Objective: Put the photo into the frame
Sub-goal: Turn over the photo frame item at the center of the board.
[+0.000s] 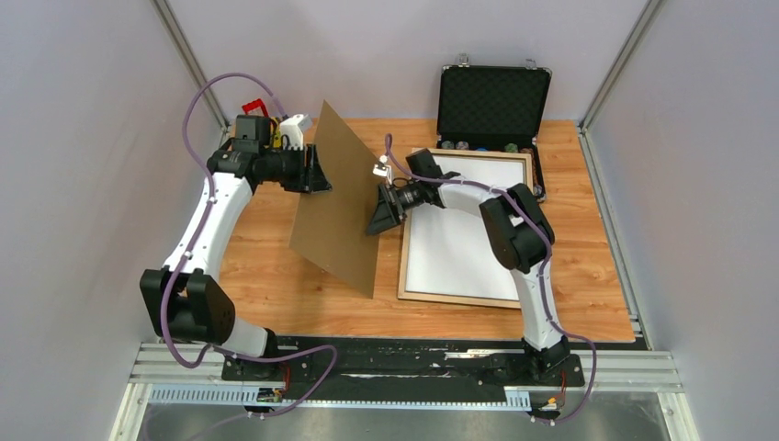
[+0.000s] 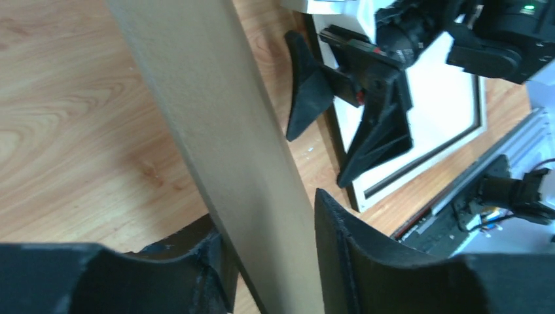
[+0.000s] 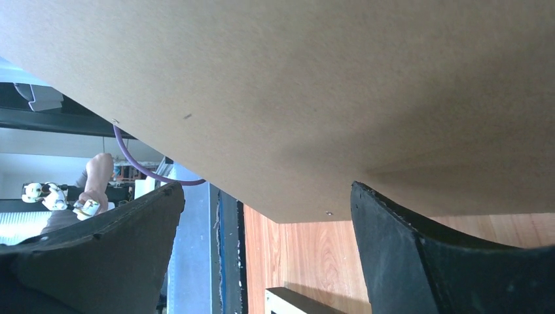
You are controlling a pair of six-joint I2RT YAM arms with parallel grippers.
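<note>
Top view: brown board [image 1: 335,207] is standing tilted on edge between the arms, apart from the frame [image 1: 405,266] lying flat on the table [image 1: 266,276] at right, probably so the frame is staying open for loading. Left gripper [image 1: 314,173] is straddling the board's edge, fingers [image 2: 366,261] narrow; cannot tell if clamped. Right gripper [image 1: 380,213] is gaping wide, seemingly propping the board's face. Photo's print is showing nowhere; white sheet [image 1: 468,230] in the frame may be its back.
</note>
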